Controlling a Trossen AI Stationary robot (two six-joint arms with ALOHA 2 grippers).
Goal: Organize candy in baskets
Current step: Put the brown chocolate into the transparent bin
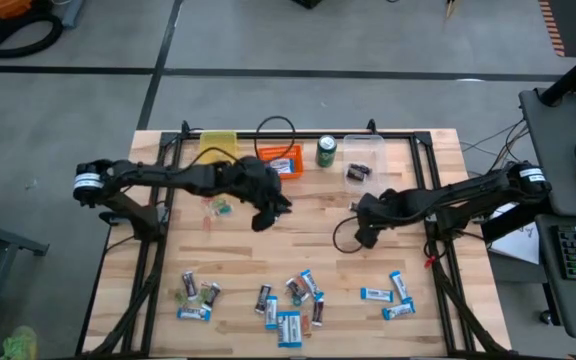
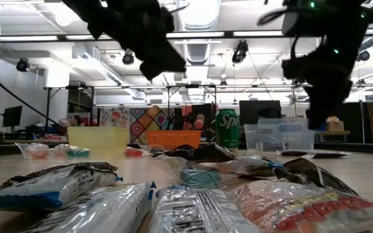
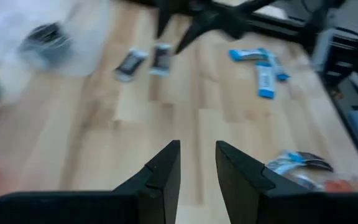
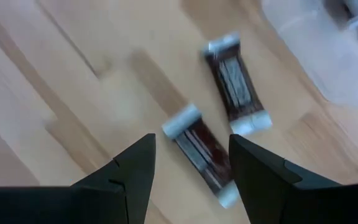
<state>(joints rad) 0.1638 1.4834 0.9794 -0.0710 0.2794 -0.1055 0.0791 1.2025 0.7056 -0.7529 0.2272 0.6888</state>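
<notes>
Hovering with right claw (image 4: 191, 168) part open, empty, over dark candy bar (image 4: 199, 149) near clear bin (image 1: 362, 155), lining up for grab. Moving with left claw (image 3: 197, 171) part open, empty, mid-table.

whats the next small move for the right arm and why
Probably lower the right end effector onto the nearer dark mini bar: its fingers are open and empty, that bar already lies between them on the table, and the clear basket is close by.
</notes>
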